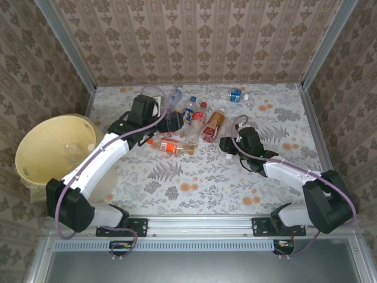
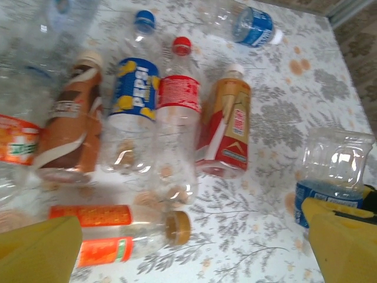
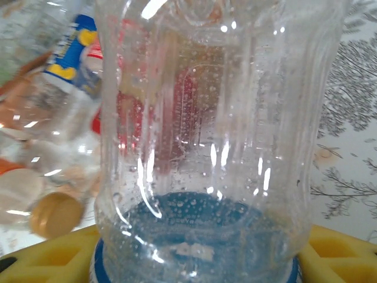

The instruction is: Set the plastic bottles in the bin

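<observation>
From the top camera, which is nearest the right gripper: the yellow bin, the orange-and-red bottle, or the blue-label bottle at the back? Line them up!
1. Orange-and-red bottle, just beyond the right gripper.
2. Blue-label bottle, near the back wall.
3. Yellow bin, far left.

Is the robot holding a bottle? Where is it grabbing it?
Yes. The right gripper is shut on a clear bottle, pinching it at its blue label. The left gripper is open, holding nothing.

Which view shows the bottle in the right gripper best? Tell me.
Right wrist: the bottle sits close up, clear ribbed body and blue label between the right gripper's yellow fingers. Left wrist catches the bottle small at the right edge; from the top, the gripper mostly covers it.
</observation>
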`<state>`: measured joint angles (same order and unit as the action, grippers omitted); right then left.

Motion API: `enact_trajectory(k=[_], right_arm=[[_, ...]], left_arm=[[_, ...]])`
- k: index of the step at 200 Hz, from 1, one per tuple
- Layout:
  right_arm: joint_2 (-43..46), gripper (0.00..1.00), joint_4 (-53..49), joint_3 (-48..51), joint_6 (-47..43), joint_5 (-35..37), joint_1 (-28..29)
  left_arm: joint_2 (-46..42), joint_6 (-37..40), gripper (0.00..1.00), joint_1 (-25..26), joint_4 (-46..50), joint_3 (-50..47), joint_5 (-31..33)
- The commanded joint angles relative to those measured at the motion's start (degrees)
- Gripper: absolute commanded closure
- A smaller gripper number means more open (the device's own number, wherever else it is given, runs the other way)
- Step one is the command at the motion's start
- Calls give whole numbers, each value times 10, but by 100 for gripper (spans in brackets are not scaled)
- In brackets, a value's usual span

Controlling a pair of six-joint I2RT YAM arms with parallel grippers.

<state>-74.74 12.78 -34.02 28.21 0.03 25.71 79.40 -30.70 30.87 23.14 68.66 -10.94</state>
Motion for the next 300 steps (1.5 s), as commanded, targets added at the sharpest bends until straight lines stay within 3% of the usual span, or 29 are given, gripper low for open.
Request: enact_trajectory(k=[1,105,145,166,197,221,246,278,300], right_arm=[[16,46,51,9,-10,-31,16],[-12,46,162,-2,6,-130,52],[-15,46,186,-3,-2,-154,62],[-14,46,193,-3,-7,-170,65],[-14,45,203,-1,-1,-169,67],[-13,43,208,-2,3,-177,67],[-14,35,196,-8,-8,-194,67],[-12,16,165,-18,-23,-202,67],[-8,8,154,-20,-32,-204,67]], left_arm=[[14,-37,0,11,-102,-10,-78],[117,-100,0,90,-334,-61,-234],[145,-121,0,98,-343,-58,-183],[162,-135,0,93,-377,-58,-198],[177,-139,9,95,-394,-56,-222],[173,-133,23,96,-392,-63,-220],[161,-122,31,91,-378,-66,-203],[140,-105,32,84,-353,-71,-175],[130,-98,34,79,-340,-74,-164]])
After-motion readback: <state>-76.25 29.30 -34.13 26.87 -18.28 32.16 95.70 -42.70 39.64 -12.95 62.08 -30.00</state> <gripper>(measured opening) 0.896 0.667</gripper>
